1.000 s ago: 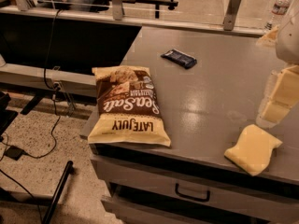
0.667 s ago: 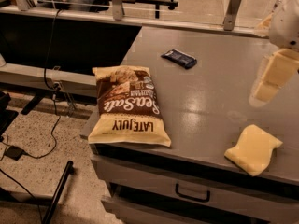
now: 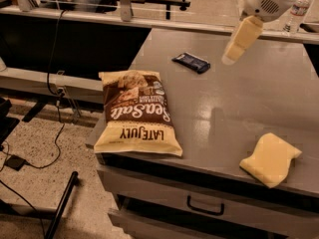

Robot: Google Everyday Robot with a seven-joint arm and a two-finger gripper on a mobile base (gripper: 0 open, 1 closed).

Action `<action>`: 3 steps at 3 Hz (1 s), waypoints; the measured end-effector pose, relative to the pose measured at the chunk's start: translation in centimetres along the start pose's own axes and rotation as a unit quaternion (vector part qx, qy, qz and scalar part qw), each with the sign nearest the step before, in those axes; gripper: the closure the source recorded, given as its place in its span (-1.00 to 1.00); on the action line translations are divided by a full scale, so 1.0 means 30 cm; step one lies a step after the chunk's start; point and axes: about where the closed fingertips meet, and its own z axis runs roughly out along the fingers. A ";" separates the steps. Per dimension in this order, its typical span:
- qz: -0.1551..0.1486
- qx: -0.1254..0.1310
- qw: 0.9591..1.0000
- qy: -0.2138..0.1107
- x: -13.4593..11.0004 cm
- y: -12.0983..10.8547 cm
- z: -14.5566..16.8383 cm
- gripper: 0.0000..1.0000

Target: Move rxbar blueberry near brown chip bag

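The brown chip bag [image 3: 137, 113] lies at the worktop's [image 3: 239, 108] left front edge. Behind it, apart, the rxbar blueberry [image 3: 191, 62] lies flat. Right of the bar hovers the hand [image 3: 233, 53] (wide or narrow, I cannot tell). A pale yellow sponge [image 3: 270, 159] lies front right.

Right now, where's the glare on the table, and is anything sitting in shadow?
Camera view: a pale glare streak lies on the table right of the brown chip bag; the rxbar blueberry looks dark; the gripper, brightly lit, hovers right of it; the drawer front is shadowed.
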 end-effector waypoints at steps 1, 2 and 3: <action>0.068 0.002 0.996 -0.052 -0.039 -0.106 0.109 -1.00; 0.102 -0.010 0.993 -0.064 -0.006 -0.100 0.205 -1.00; 0.113 0.009 0.991 -0.066 0.050 -0.078 0.262 -1.00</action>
